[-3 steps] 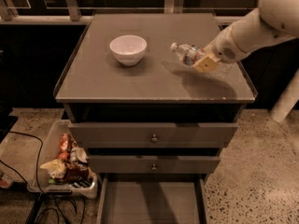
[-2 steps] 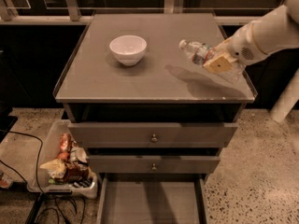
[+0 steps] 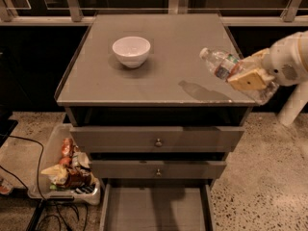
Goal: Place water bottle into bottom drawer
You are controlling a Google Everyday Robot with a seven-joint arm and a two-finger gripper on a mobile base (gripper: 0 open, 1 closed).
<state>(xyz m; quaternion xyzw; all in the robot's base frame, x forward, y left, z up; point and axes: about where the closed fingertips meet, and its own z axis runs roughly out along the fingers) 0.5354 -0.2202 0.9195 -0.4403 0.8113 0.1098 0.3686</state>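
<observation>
- Camera view: the gripper (image 3: 251,79) hangs over the front right corner of the cabinet top (image 3: 159,83), clear of the surface.
- Gripper state: the fingers are closed on the water bottle (image 3: 220,64), gripping it around the middle of its body.
- Bottle position: it is held in the air, with its shadow falling on the cabinet top just below it.
- Bottle axis: tilted, with the white cap high and pointing toward the white bowl (image 3: 131,50), and the base lower at the right edge of the cabinet.
- Bottom drawer (image 3: 156,210): pulled out at the foot of the cabinet beneath the 2 closed drawer fronts, with its flat floor showing.
- Key relation: the drawer lies well below the gripper, toward the picture's left and nearer the camera.
- Judgement: the bottle must clear the cabinet's front edge before descent. Its long axis probably needs turning to lie along the narrow tray.
</observation>
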